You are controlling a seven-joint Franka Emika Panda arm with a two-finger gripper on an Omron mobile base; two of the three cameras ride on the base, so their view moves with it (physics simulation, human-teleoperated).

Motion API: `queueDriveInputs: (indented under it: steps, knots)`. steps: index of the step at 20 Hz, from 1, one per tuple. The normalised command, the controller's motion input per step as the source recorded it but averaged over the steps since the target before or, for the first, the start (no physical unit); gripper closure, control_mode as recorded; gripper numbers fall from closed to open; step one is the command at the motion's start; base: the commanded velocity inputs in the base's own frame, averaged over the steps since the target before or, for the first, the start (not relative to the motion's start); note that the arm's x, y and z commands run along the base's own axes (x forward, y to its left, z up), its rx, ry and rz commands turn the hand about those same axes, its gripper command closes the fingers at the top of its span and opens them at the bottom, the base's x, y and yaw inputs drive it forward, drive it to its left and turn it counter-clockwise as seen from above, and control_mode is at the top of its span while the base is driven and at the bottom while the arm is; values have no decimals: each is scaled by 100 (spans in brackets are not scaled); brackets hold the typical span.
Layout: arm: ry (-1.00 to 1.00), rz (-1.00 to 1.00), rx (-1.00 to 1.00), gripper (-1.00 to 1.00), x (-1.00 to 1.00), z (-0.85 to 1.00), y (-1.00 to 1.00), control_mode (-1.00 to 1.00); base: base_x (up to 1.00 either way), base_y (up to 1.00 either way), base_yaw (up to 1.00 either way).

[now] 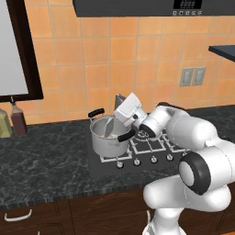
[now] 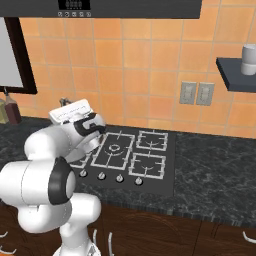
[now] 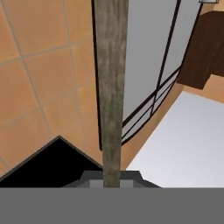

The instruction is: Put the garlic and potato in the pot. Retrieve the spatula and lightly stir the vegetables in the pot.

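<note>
The steel pot point(image 1: 106, 143), with its two black side handles, stands on the front left burner of the stove point(image 1: 158, 146). My gripper point(image 1: 120, 101) hovers just above the pot's far right rim, shut on the spatula. A pale grey blade point(image 1: 109, 127) reaches down inside the pot. In the hand view the brownish spatula handle point(image 3: 111, 87) runs straight up from between my fingertips point(image 3: 94, 178). From the right base view my hand point(image 2: 74, 113) and arm cover the pot. The garlic and potato are hidden.
Two bottles point(image 1: 18, 120) stand on the dark counter point(image 1: 41, 160) at the far left under a window frame. The stove's other burners point(image 2: 145, 152) lie to the right. A range hood point(image 1: 151, 7) hangs overhead. A wall shelf point(image 2: 235, 70) carries a cup.
</note>
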Motion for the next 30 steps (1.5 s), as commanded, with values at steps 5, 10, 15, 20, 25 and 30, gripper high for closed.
queueDriveInputs:
  steps: [5, 10, 15, 20, 25, 30]
  knots:
    - [1, 0, 0, 100, 0, -52, 0, -100, 0, 0, 0]
    - [0, 0, 0, 100, 0, -41, -3, -100, 0, 0, 0]
    - [-11, 0, -4, 100, -9, 27, -17, -100, 0, 0, 0]
    - [-6, 0, 0, 100, -12, 24, -5, -100, 0, 0, 0]
    - [0, 0, -3, 100, 0, -66, 0, -100, 0, 0, 0]
    - [0, 0, -3, 100, 0, -69, 0, -100, 0, 0, 0]
